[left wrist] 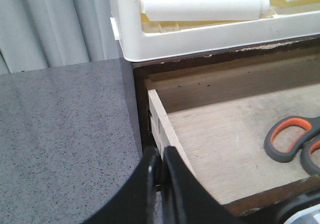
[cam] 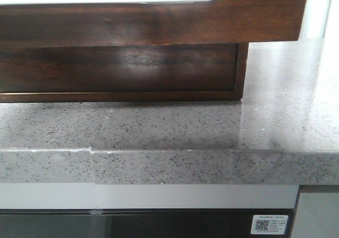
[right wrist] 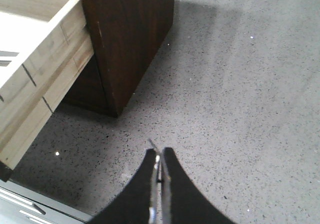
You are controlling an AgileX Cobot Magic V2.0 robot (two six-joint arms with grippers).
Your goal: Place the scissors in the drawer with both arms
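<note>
- The grey speckled stone table [cam: 159, 126] fills the lower half of the front view and most of the right wrist view.
- The drawer [cam: 159, 20], glossy dark brown with a wide cutout along its top edge, spans the upper part of the front view; it stands pulled out, its pale wooden floor showing in the left wrist view.
- A white plastic crate [left wrist: 200, 34] sits on the cabinet, upper part of the left wrist view.
- The scissors [left wrist: 295, 144], with dark grey and orange handles, lie on the drawer floor at the right edge of the left wrist view.
- The left gripper [left wrist: 161, 164] shows at bottom centre, its jaws pressed nearly together, holding nothing, just beside the drawer's pale side wall.
- The right gripper [right wrist: 159, 164] hangs over bare table, jaws likewise nearly together and empty.
</note>
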